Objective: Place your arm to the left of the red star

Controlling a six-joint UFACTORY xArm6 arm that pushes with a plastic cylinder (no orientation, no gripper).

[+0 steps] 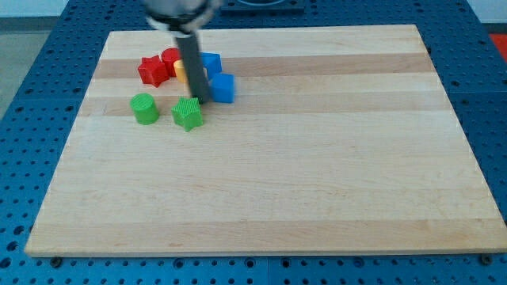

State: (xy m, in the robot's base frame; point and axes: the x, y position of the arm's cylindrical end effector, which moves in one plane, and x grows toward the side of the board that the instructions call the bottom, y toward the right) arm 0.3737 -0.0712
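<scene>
The red star (151, 71) lies near the view's top left on the wooden board (261, 198). A second red block (169, 58) touches it on its upper right. My tip (201, 101) rests to the right of and below the red star, between the green star (188, 113) and a blue cube (223, 88). The rod rises from the tip and hides most of a yellow block (181, 73). Another blue block (211, 62) sits just right of the rod. A green cylinder (144, 108) stands below the red star.
The blocks form a cluster at the board's upper left. Blue perforated table surface (32, 119) surrounds the board on all sides.
</scene>
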